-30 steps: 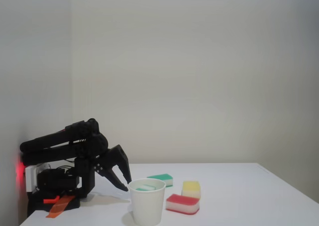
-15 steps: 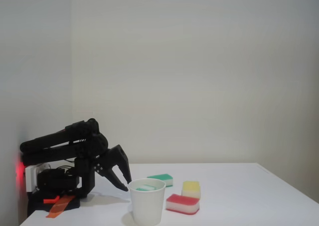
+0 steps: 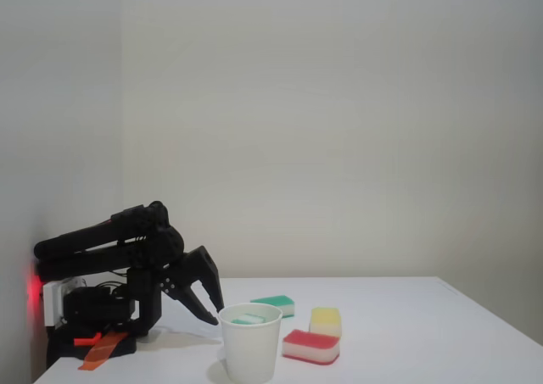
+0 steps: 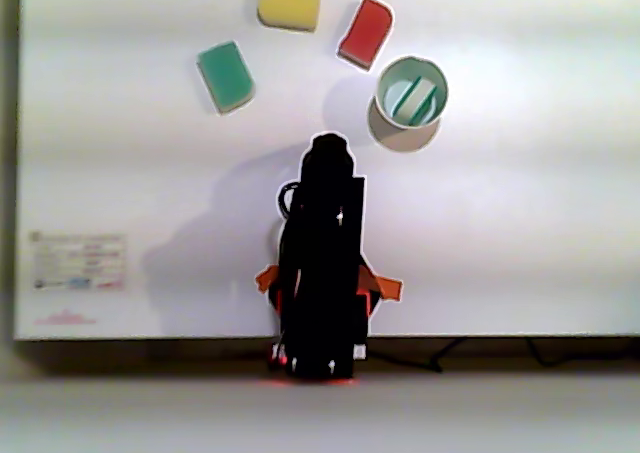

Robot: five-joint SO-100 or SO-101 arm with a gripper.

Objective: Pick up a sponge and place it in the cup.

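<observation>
Fixed view: black arm [image 3: 110,248] folded low at the left end of the bench [image 3: 407,333], upper links lying nearly level over its base, wrist bent so the pincer [image 3: 212,313] slants down to the right. Fingers dark, tapered, pointed; a small gap shows between the tips, nothing in it, so it stands slightly parted and empty. Tips hang just behind and left of the cup [image 3: 251,343], apart from it as far as can be told. Cup is plain white paper w/ rolled rim, tapering to the base, upright near the front edge. A green sponge [image 3: 248,319] w/ pale layer sits inside it, top just peeking at the rim. Second green sponge [image 3: 273,304] lies flat on the bench behind the cup, to the right. Yellow sponge [image 3: 325,320] is a soft rounded block further right; red sponge [image 3: 311,346] w/ white base lies in front of it, just beside the cup. Bench top smooth, white, matte.

Other view, from above: arm [image 4: 325,273] reads as one dark column, pincer state can't be told here. Cup [image 4: 411,92] is a round white ring upper right of the arm, green sponge [image 4: 413,97] standing on edge inside. Red sponge [image 4: 365,32] just left of it, yellow sponge [image 4: 289,6] further left, loose green sponge [image 4: 226,76] leftmost, tilted. Orange tape [image 4: 385,289] at the arm base.
</observation>
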